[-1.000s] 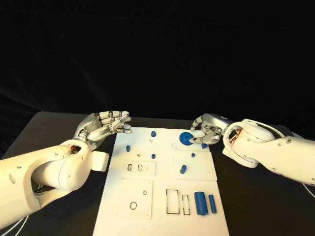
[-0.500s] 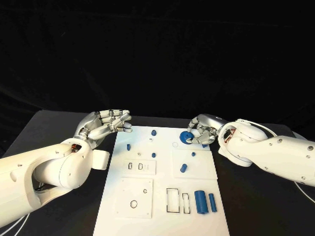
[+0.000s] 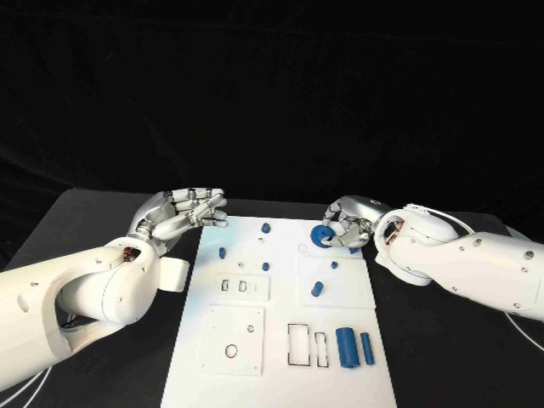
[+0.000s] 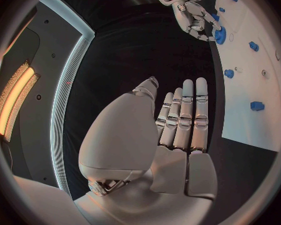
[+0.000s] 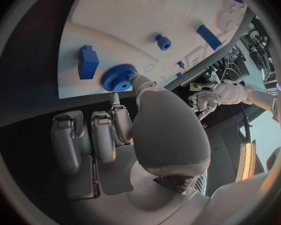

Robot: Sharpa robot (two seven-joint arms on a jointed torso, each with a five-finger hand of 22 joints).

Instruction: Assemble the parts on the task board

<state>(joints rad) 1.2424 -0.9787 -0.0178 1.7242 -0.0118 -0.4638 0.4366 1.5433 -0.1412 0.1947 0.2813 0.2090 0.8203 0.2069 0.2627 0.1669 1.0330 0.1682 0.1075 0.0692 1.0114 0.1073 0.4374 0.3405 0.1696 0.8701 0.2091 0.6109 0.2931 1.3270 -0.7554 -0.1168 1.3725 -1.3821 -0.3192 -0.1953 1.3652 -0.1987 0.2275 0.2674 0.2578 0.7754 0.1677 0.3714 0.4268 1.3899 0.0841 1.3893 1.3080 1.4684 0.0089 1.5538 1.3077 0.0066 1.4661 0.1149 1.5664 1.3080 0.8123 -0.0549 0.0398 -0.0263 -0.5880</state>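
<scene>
A matte black table (image 3: pixel 88 223) is seen beneath and around both hands, and a black cloth backdrop (image 3: pixel 272 93) is hung beyond their fingertips.

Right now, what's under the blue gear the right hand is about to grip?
The blue gear sits over the far part of the white task board, with the right hand's fingers around it. A small round mark shows beside it; whatever lies directly beneath is covered by gear and fingers.

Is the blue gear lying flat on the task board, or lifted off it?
Cannot tell for sure. The right hand is about to grip the blue gear at the task board's far edge; contact underneath is hidden.
</scene>
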